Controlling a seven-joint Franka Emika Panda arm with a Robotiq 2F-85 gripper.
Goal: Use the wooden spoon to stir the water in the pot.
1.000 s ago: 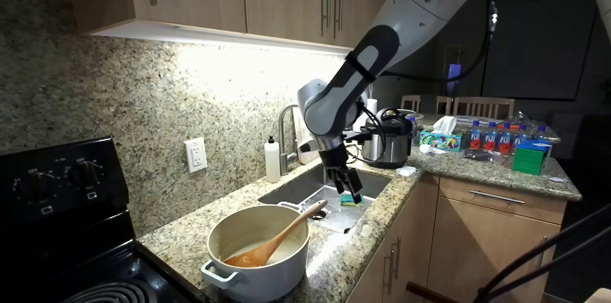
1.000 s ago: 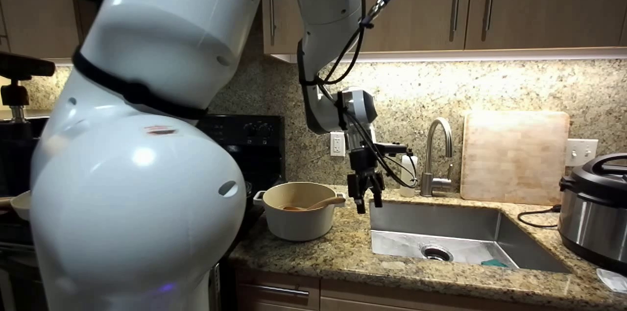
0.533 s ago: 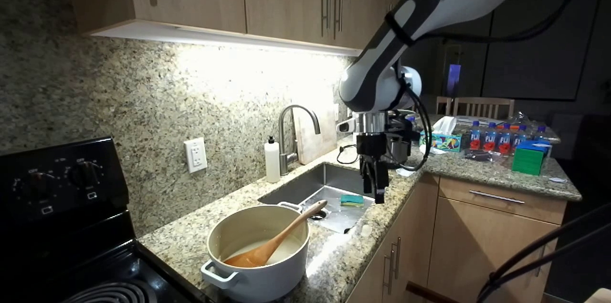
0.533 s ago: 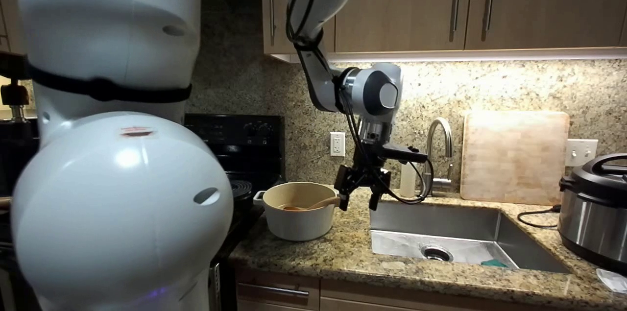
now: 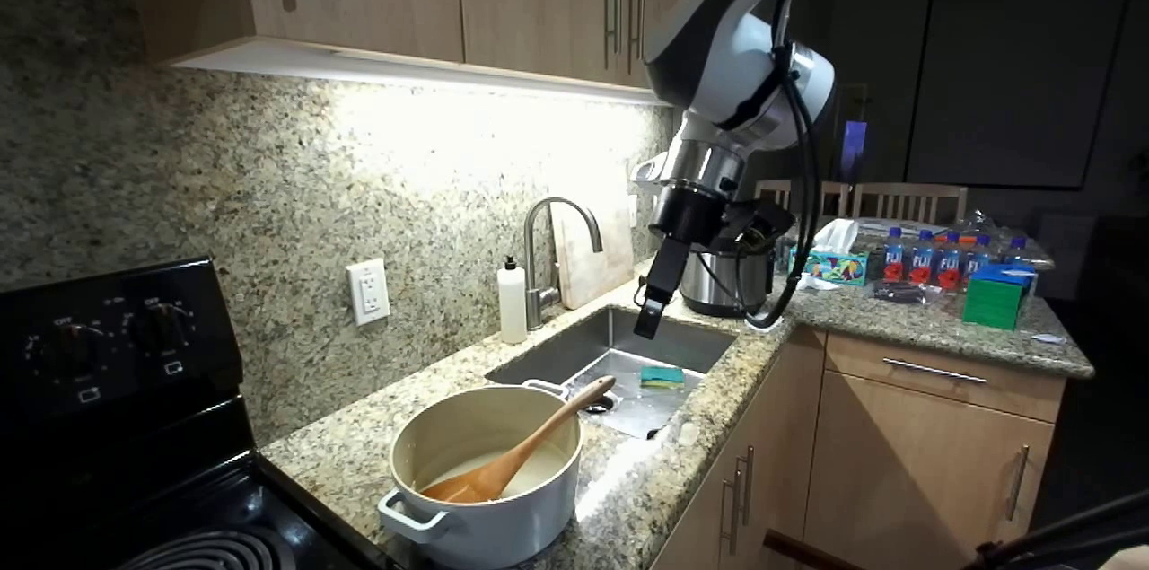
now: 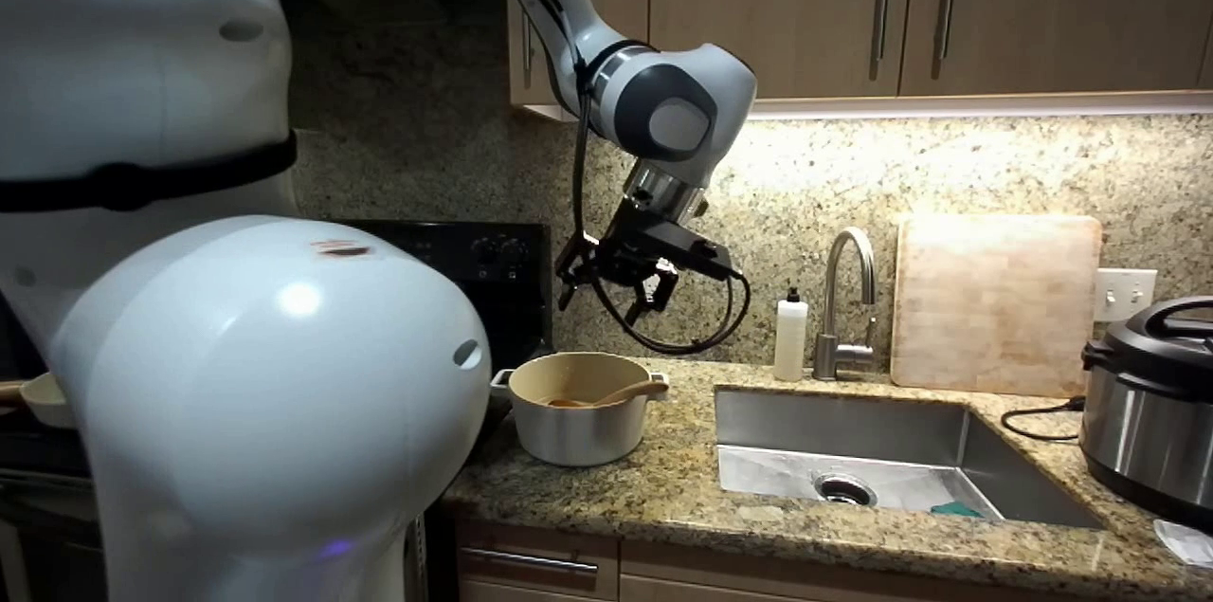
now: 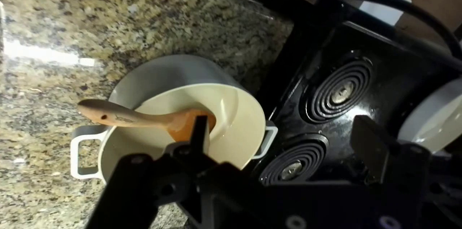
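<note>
In the wrist view the fingers (image 7: 367, 146) reach in from the bottom of the frame, spread wide apart; the one nearer the middle covers part of the broad end of the wooden spoon (image 7: 144, 120). The spoon leans inside the pot (image 7: 169, 72), broad end down, its handle lying over the rim and jutting toward the left of the frame, near one of the pot's side handles.

In an exterior view the pot stands on the countertop (image 5: 332, 462) at the lower centre of the frame, the spoon's handle slanting to the upper right. The water (image 5: 531, 478) looks pale, its surface hard to tell from the pot's light inside.

In an exterior view the fingers hang above the pot, apart from it and the spoon. At the lower right is the sink (image 6: 834, 422) with a sponge (image 6: 955, 509) in it; above it in the frame stand a pale bottle (image 6: 790, 341), a faucet (image 6: 834, 299) and a cutting board (image 6: 995, 303). The right edge cuts off an electric cooker (image 6: 1147, 412).
</note>
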